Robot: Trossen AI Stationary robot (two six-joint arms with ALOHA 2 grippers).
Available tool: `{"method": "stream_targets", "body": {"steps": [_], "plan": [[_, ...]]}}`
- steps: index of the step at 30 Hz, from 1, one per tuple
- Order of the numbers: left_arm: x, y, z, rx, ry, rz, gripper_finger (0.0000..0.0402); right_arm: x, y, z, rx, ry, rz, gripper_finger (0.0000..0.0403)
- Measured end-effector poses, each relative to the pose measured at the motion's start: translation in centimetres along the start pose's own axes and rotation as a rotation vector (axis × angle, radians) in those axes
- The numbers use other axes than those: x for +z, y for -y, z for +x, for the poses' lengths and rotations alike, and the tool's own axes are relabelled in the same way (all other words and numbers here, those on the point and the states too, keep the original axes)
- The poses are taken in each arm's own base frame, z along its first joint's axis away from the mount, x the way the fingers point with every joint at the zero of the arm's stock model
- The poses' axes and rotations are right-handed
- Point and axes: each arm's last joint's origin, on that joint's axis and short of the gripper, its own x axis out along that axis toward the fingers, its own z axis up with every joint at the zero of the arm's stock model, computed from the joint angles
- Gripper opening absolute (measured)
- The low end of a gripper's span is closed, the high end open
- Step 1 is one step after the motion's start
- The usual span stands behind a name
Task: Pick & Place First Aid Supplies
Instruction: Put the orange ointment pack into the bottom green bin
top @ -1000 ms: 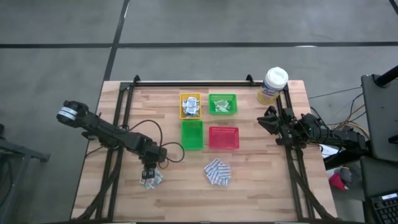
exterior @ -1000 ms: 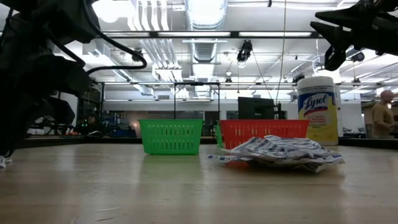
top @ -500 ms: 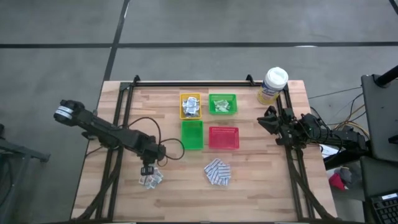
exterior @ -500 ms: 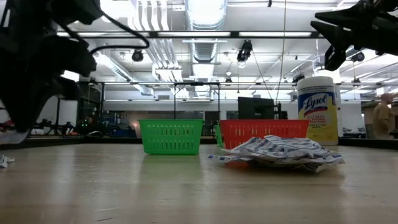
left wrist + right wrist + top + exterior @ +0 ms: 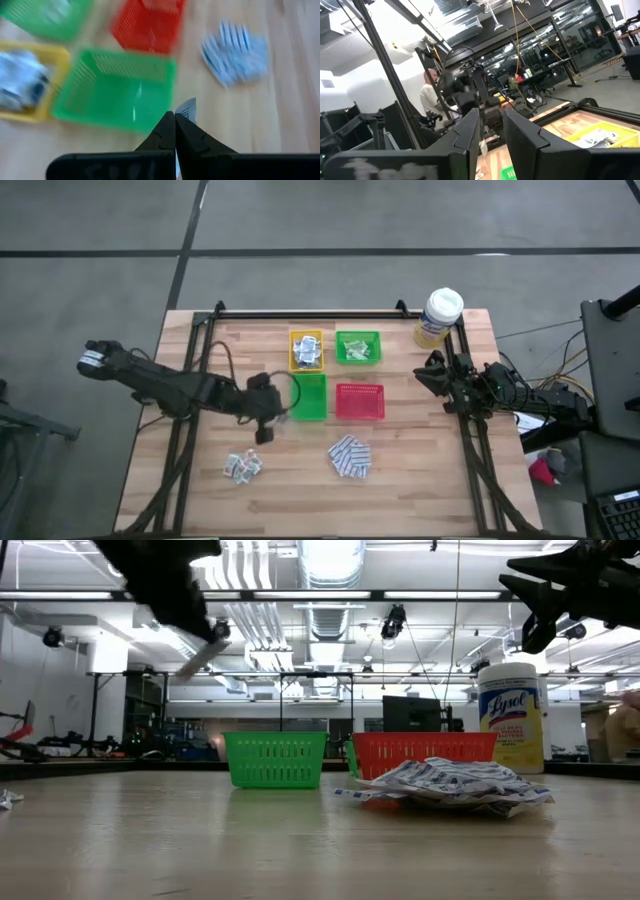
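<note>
Your left gripper [image 5: 262, 427] has left the small pile [image 5: 241, 466] and now carries one packet [image 5: 186, 108], fingers clamped on it, beside the empty green tray [image 5: 309, 397]. It looks ready for dropping; the right gripper [image 5: 432, 370] waits half apart at the table's right edge

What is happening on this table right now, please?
The left hand is shut on a small packet and carries it above the table, close to the nearer green tray. A small pile of packets and a blue-and-white pile lie on the wooden table. The yellow tray and the far green tray already hold supplies. The right hand waits at the table's right edge.
</note>
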Motion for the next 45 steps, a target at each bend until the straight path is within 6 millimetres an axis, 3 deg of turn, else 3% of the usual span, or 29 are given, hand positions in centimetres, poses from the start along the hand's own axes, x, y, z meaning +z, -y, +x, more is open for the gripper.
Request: {"method": "stream_targets", "body": {"steps": [8,14,18,31,45], "plan": [[2.9,-2.9,0.4,0.119,0.253,-0.247,0.0000,0.0,0.0,0.0,0.000,0.000,0.002,0.0072],[3.1,-5.3,2.2,0.186,0.252,-0.573,0.0000,0.0,0.0,0.0,0.000,0.000,0.002,0.0069],[2.8,-5.7,3.7,0.179,0.205,-0.680,0.0000,0.0,0.0,0.0,0.000,0.000,0.002,0.0075],[0.9,-5.8,9.0,0.260,0.055,-0.784,0.0000,0.0,0.0,0.0,0.000,0.000,-0.001,0.0087],[2.7,-5.3,12.2,0.303,-0.023,-0.734,0.0000,0.0,0.0,0.0,0.000,0.000,-0.005,0.0068]]}}
